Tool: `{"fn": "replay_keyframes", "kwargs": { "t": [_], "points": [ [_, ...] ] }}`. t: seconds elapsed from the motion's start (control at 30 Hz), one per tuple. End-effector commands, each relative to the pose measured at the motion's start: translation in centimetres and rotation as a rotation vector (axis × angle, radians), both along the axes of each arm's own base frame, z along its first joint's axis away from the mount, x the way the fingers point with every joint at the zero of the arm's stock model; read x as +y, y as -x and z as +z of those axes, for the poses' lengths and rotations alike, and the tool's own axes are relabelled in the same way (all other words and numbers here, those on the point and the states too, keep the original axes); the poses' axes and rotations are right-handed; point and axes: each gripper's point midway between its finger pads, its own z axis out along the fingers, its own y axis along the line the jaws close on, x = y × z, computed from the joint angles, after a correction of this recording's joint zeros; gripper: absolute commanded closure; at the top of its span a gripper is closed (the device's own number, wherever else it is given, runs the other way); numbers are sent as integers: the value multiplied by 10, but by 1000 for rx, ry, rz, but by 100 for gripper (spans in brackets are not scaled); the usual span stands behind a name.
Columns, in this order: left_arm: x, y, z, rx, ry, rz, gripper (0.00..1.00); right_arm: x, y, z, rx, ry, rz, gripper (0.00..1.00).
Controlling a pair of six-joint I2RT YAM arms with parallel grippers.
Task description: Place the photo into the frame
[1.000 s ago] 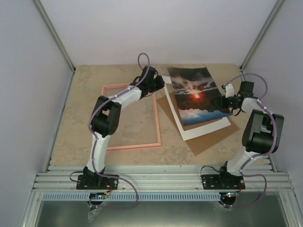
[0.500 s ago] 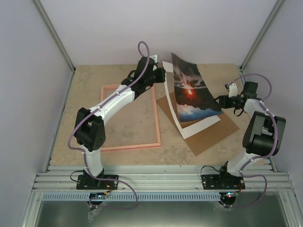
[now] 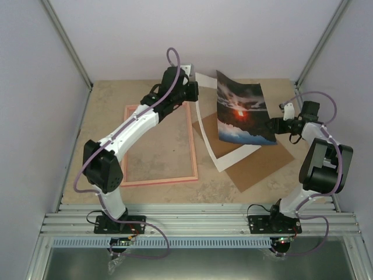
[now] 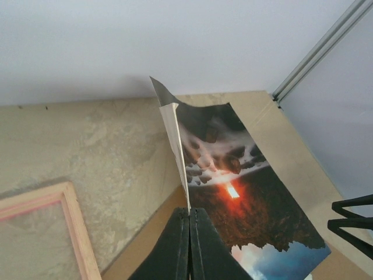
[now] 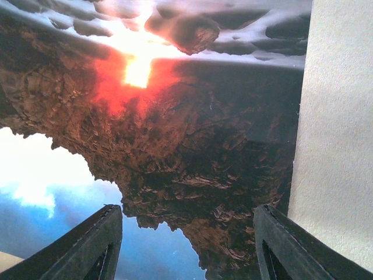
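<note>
The photo [image 3: 242, 111], a red-orange sun among dark clouds with blue-white clouds at its near end, is lifted and tilted over the far middle of the table. My left gripper [image 3: 201, 96] is shut on the white mat sheet's left edge; in the left wrist view the fingers [image 4: 189, 216] pinch the thin upright edge of the mat sheet. My right gripper [image 3: 275, 124] is open at the photo's right side. In the right wrist view the gripper [image 5: 189, 233] has its jaws spread wide, with the photo [image 5: 192, 134] close in front of them. The pink frame [image 3: 193, 151] lies flat on the left and also shows in the left wrist view [image 4: 73, 221].
A white mat sheet [image 3: 224, 153] and a brown backing board [image 3: 259, 166] are under and near the photo, right of the frame. The board also shows in the left wrist view [image 4: 148, 242]. Walls and corner posts close the back and sides.
</note>
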Motion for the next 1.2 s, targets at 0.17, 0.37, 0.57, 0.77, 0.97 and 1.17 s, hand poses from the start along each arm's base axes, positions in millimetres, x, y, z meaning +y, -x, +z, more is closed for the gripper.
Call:
{"fn": "replay_keyframes", "kwargs": {
  "t": [0.17, 0.37, 0.57, 0.77, 0.97, 1.17],
  "points": [
    [37, 51, 86, -239, -150, -72, 100, 10, 2, 33, -93, -41, 44, 36],
    [56, 101, 110, -306, -208, -170, 100, 22, 5, 64, -164, -87, 88, 35],
    [73, 144, 129, -293, -179, -236, 100, 37, 8, 97, -233, -107, 145, 34],
    [129, 138, 85, -132, -176, -161, 100, 45, 13, 110, -263, -118, 161, 34],
    [185, 105, 14, -4, -174, -107, 100, 50, 18, 103, -255, -120, 169, 34],
    [241, 70, -40, 73, -143, 2, 100, 51, 23, 93, -252, -120, 163, 34]
  ]
}}
